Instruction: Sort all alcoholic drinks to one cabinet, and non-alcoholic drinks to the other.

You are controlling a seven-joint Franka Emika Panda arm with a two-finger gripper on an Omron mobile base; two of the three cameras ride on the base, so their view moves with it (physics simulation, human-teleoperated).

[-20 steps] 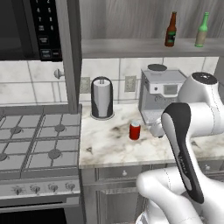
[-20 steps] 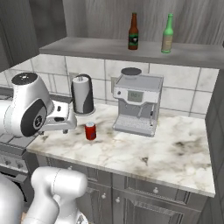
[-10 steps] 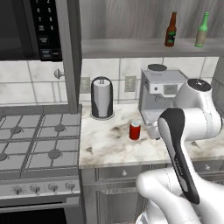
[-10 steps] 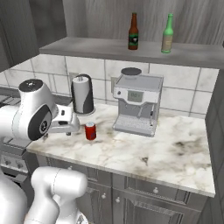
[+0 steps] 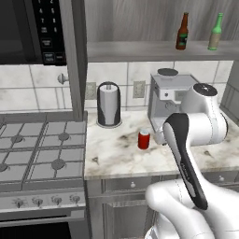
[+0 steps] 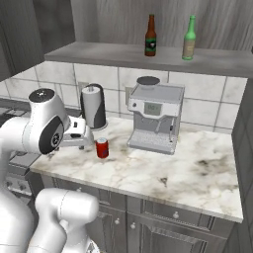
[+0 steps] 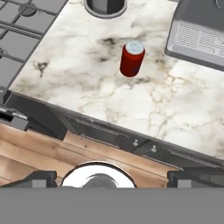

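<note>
Red soda can [image 5: 144, 139] standing upright on the marble worktop [image 6: 163, 173], silver top up, well in from the front edge and toward the worktop's left end, apart from everything around it. Sitting between the dark paper-towel holder [image 5: 108, 104] at the back wall and the grey coffee machine [image 6: 154, 117], nearer the front than either. In the hand view, same can [image 7: 131, 58] showing upright in the upper middle, the machine's drip tray [image 7: 199, 38] at the upper right and the holder's round base [image 7: 105, 6] at the top edge.

Brown bottle with a dark label [image 6: 150, 36] and green bottle with a tan label [image 6: 188, 31] standing upright, side by side but apart, on the grey shelf floor of the open wall cabinet [image 5: 140, 49] above the coffee machine; brown one on the left, green one on the right.

Gripper [image 6: 87, 139] hanging just left of the can, above the worktop's front left part, not touching the can; fingers spread wide apart, clasping nothing. Gas stove [image 5: 35, 151] lying beyond the worktop's left edge, microwave [image 5: 28, 28] hanging above it. Base cabinets with small knobs [image 6: 175, 215] running below the front edge.
</note>
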